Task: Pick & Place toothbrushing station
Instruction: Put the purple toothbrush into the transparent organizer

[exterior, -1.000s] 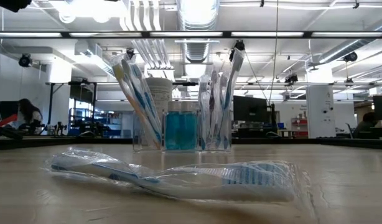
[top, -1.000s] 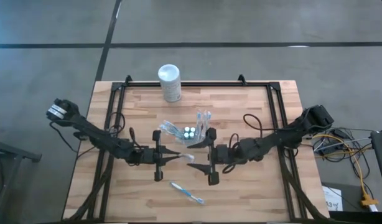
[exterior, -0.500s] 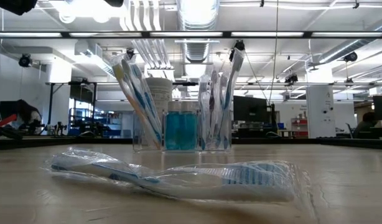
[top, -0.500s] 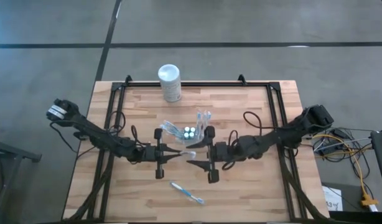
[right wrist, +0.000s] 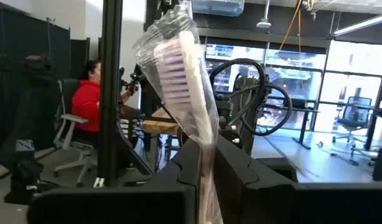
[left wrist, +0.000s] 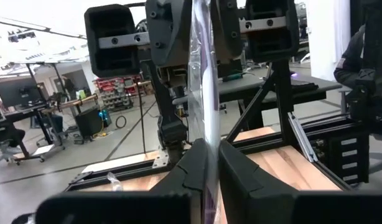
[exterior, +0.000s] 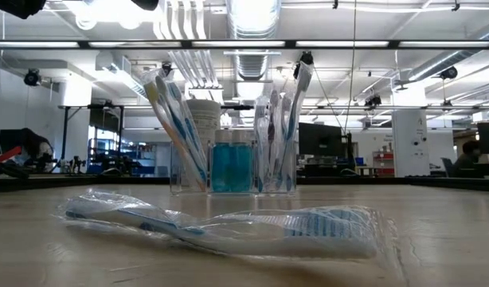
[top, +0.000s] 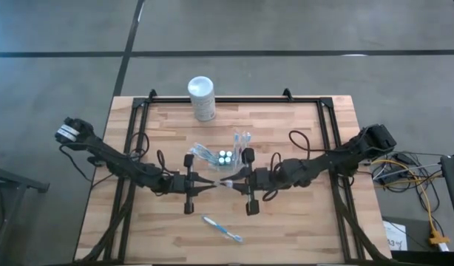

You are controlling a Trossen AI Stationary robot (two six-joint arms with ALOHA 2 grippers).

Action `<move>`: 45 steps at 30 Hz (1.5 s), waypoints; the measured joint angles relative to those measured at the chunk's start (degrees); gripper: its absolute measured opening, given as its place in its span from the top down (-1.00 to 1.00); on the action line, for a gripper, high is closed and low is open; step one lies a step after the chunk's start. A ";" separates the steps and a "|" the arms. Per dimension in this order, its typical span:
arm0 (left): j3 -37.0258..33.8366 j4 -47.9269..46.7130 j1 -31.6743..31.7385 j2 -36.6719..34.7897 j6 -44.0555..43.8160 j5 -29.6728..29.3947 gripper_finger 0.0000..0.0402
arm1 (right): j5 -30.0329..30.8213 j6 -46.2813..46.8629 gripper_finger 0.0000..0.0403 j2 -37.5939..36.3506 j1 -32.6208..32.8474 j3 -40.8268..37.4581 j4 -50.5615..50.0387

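Note:
The toothbrushing station (top: 224, 155), a clear holder with several toothbrushes standing in it, stands at mid-table (exterior: 232, 163). Just nearer than it, my left gripper (top: 209, 182) and my right gripper (top: 234, 182) face each other. Both are shut on one plastic-wrapped toothbrush (top: 222, 182) held between them above the table. A second wrapped toothbrush (top: 223, 229) lies flat on the table near the front edge (exterior: 228, 227). My left gripper pinches the clear wrapper (left wrist: 205, 134) between its two fingers, coming level from the table's left. The wrapper runs on from the fingers toward the right gripper, clear of the table. My right gripper pinches the wrapped toothbrush just below its bristled head (right wrist: 200, 134) between its two fingers, coming level from the table's right. The head (right wrist: 177, 68) sticks out beyond the fingertips inside the wrapper, clear of the table.
A white canister stands at the table's far edge, behind the station. A black frame (top: 234, 99) runs around the tabletop. Cables (top: 301, 144) lie on the right side. People sit in the room beyond (right wrist: 85, 106).
My right gripper has shut, its wide-spread fingers closing on the wrapped toothbrush that the left gripper holds. Both arms have kept their places.

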 joint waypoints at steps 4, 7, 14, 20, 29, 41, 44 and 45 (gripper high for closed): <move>0.00 -0.56 -0.01 -0.04 -1.32 0.39 0.85 | -0.03 -0.03 0.92 0.00 0.02 -0.02 -0.33; -0.02 -0.93 -0.42 -0.20 -1.99 1.61 0.78 | -0.22 0.07 0.93 -0.70 0.22 -0.02 -2.50; -0.07 -7.14 -3.25 -4.93 -2.95 1.60 0.57 | -0.30 2.22 0.94 -4.67 1.71 -0.03 -11.50; -0.07 -20.46 -5.55 -13.66 -4.65 1.66 0.53 | 0.61 3.72 0.94 -8.78 3.60 -0.04 -18.92; -0.53 -47.13 -7.76 -30.11 -23.26 -0.67 0.65 | 11.28 9.44 0.94 -22.29 9.63 -5.22 -33.79; -7.77 -46.70 -9.48 -43.44 -21.06 -7.14 0.98 | 17.69 16.29 0.94 -45.36 12.13 -26.65 -31.47; -9.26 -46.49 -9.48 -45.07 -20.49 -7.00 0.98 | 18.11 16.34 0.94 -50.46 12.11 -31.48 -30.96; -9.67 -46.50 -9.48 -45.43 -20.47 -6.88 0.97 | 18.43 16.70 0.94 -52.11 12.11 -33.11 -30.87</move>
